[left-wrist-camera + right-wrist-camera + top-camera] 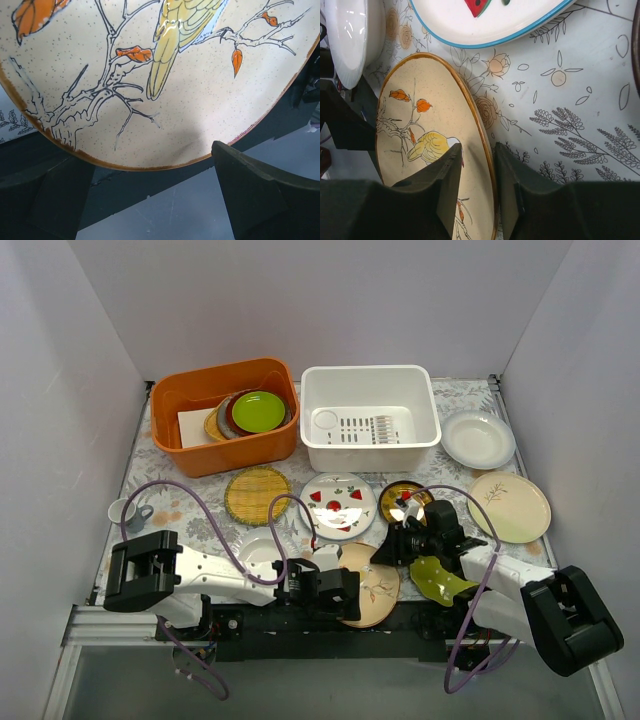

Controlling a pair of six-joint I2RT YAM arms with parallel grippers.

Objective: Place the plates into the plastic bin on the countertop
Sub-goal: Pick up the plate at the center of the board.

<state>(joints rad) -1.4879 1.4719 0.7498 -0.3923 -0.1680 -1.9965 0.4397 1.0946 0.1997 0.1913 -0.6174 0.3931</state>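
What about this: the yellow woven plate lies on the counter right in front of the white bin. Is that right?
Not quite. The yellow woven plate lies on the counter right in front of the orange tub, not the white bin, which stands beside that tub. The top view shows it.

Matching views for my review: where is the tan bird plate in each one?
Top external: tan bird plate, bottom centre, at the near edge.
Left wrist: plate fills the upper frame.
Right wrist: plate lower left, rim between the right fingers.
Shared landmark: floral countertop.
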